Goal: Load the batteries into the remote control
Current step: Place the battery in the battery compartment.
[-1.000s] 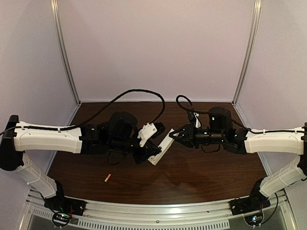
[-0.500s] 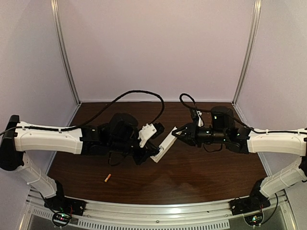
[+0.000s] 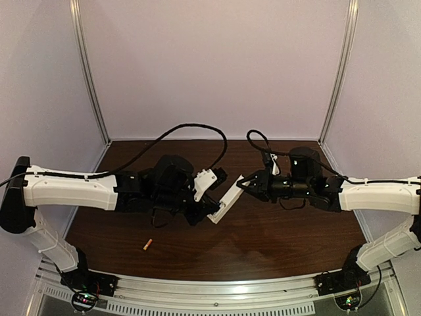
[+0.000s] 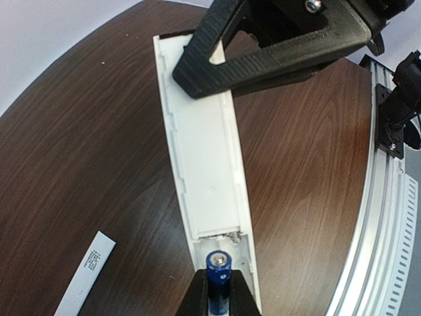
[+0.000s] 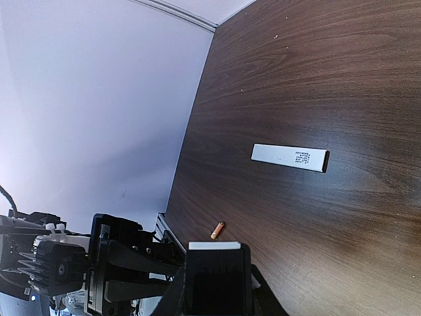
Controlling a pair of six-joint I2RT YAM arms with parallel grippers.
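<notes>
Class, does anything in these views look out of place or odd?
The orange battery lies loose on the table near the front edge, well away from the open remote. The remote's cover lies apart on the table too.

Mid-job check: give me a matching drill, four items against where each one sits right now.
Items:
1. blue battery
2. orange battery
3. cover strip
4. remote control

States:
A. flat on the table, printed label up
B. far end gripped by the right tool
C. pinched in the left tool, at the remote's open end
D. loose on the table's front left

Pairs: 1-C, 2-D, 3-A, 4-B
</notes>
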